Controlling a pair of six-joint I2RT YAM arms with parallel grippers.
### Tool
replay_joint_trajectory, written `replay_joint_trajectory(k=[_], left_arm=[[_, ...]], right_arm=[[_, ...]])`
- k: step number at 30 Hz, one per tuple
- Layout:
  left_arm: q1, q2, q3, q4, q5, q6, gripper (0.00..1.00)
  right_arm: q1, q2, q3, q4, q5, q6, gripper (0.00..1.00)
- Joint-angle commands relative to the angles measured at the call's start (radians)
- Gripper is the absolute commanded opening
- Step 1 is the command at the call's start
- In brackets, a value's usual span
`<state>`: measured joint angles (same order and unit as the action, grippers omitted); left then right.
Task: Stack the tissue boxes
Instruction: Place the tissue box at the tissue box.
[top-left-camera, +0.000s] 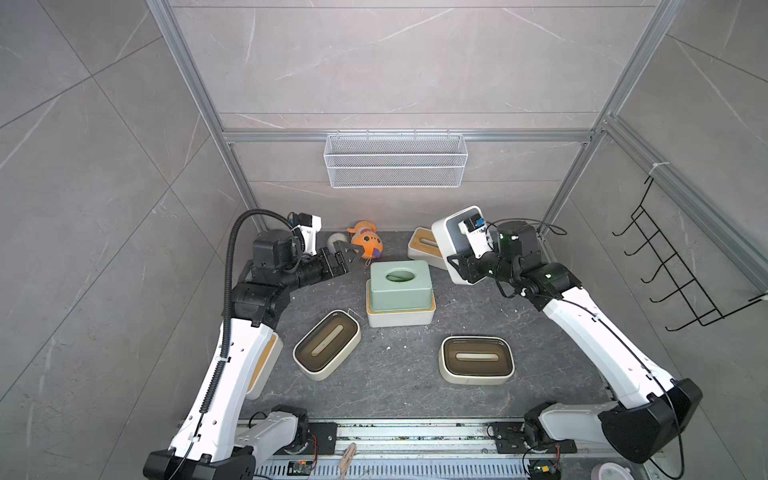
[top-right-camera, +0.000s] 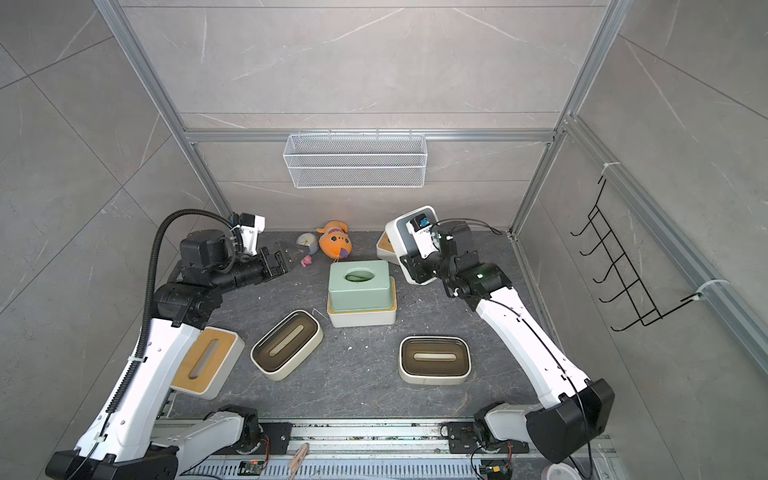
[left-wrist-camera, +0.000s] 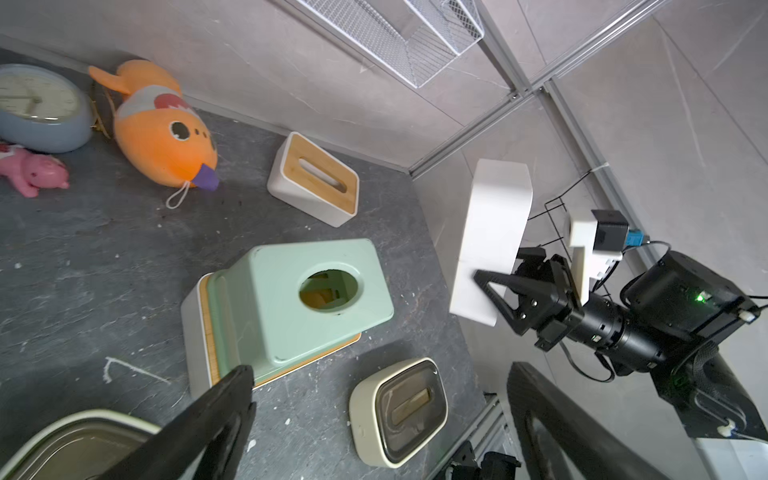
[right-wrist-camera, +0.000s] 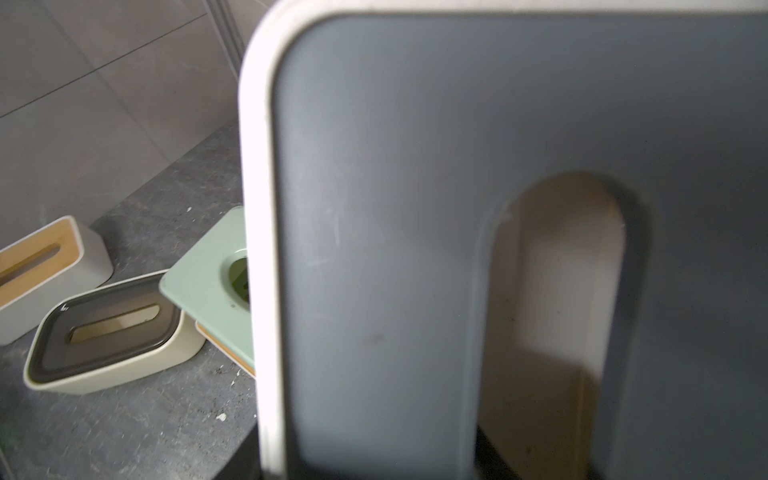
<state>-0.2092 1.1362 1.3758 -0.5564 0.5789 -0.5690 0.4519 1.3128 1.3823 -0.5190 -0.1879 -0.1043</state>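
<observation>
The grey-lidded white box (top-left-camera: 455, 245) hangs tipped on edge, clear of the table (top-left-camera: 407, 382), just right of the mint green box (top-left-camera: 400, 291), which already sits on a bamboo-lidded white box (top-left-camera: 401, 318). This looks like the carry step, and next it needs levelling lid-up and centring over the mint top. The right pincer (top-left-camera: 459, 266) is clamped on the box with its wrist rolled sideways, while the left pincer (top-left-camera: 351, 255) hovers wide open and empty off the mint box's left.
</observation>
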Motion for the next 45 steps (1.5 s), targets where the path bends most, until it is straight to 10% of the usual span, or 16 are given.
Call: replay_joint_trajectory(k=[1,31,45], left_arm=[[-0.006,0.035,0.077,-0.031,0.131,0.013,0.97],[-0.288,0.380,0.437,-0.277,0.137,0.127,1.00],[-0.292,0.412,0.437,-0.258,0.178,0.087,0.80]], right_arm=[[0.035,-0.049,0.000,0.040,-0.050,-0.113,0.46],[0.220,-0.052,0.035,-0.099,-0.058,-0.364,0.46],[0.226,-0.052,0.018,-0.091,-0.064,-0.369,0.46]])
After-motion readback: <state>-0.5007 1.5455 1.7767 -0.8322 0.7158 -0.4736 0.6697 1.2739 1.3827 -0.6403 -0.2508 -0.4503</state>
